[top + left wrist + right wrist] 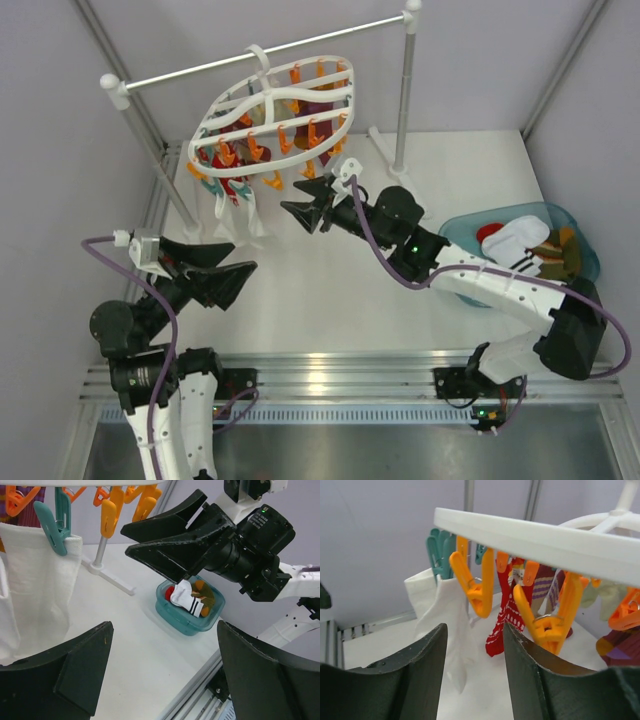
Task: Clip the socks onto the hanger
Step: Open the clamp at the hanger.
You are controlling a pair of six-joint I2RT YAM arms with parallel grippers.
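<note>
The white oval hanger [270,100] hangs by its hook from the rail, with orange, red and teal clips under it. White socks [236,215] hang clipped at its left end, and darker socks hang under its middle. My right gripper [303,210] is open and empty just below the hanger's near edge. In the right wrist view it [474,627] faces an orange clip [476,587], white socks [445,615] and a red patterned sock [507,615] under the rim [535,540]. My left gripper [243,262] is open and empty, lower left; between its fingers [164,630] is bare table.
A translucent blue basin [455,235] at the right holds more socks: white [515,240], red and yellow-green. It also shows in the left wrist view [172,612]. The rail stand's posts [403,90] and feet flank the hanger. An aluminium rail runs along the near edge [330,375].
</note>
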